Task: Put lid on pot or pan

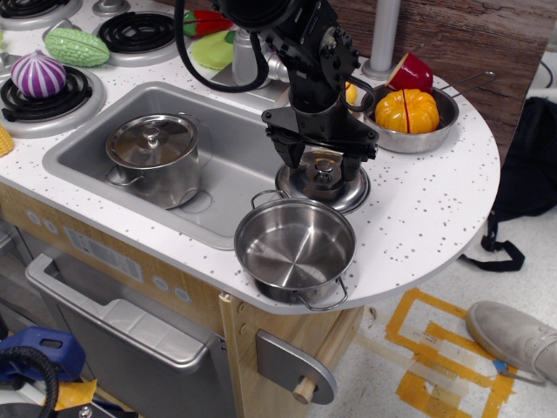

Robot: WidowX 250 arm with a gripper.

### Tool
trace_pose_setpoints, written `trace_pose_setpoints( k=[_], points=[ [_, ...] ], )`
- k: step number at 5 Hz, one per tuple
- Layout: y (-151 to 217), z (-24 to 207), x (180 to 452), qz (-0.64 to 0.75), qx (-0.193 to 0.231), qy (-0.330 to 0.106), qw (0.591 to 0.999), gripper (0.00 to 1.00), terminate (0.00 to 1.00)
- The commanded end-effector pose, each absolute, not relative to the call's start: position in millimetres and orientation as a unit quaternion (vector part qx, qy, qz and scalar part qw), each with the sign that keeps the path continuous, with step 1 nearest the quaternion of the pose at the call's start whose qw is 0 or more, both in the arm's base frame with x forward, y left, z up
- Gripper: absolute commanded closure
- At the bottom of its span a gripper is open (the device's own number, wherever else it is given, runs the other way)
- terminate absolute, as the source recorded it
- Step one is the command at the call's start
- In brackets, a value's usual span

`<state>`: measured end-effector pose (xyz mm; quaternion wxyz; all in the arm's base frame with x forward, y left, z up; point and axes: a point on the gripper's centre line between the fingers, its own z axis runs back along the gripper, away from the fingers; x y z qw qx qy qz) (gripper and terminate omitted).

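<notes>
The lid (323, 184) — a round, domed, shiny steel piece with a small central knob and flared rim — lies knob-up on the speckled counter, just behind the pot (295, 250). The pot is wide, shallow, shiny steel, upright and uncovered — thin wire loop handles at its sides — near the counter's front edge.

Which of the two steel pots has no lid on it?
The wide shallow pot at the counter's front edge, open and empty; the taller pot in the sink wears its lid.
</notes>
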<state>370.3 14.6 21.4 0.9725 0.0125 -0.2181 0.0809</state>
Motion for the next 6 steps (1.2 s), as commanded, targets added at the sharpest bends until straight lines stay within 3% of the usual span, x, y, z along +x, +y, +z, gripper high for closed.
trace_pose_setpoints(
  k=[1, 2, 4, 6],
  points=[
    [17.8, 25.0, 373.2, 0.086, 0.008, -0.237, 0.968, 0.0, 0.0],
    [18.7, 21.1, 373.4, 0.09, -0.001, -0.239, 0.967, 1.0, 0.0],
    [16.0, 33.5, 377.1, 0.092, 0.002, -0.238, 0.967, 1.0, 0.0],
    [24.6, 80.0, 396.7, 0.081, 0.014, -0.288, 0.954, 1.0, 0.0]
  ],
)
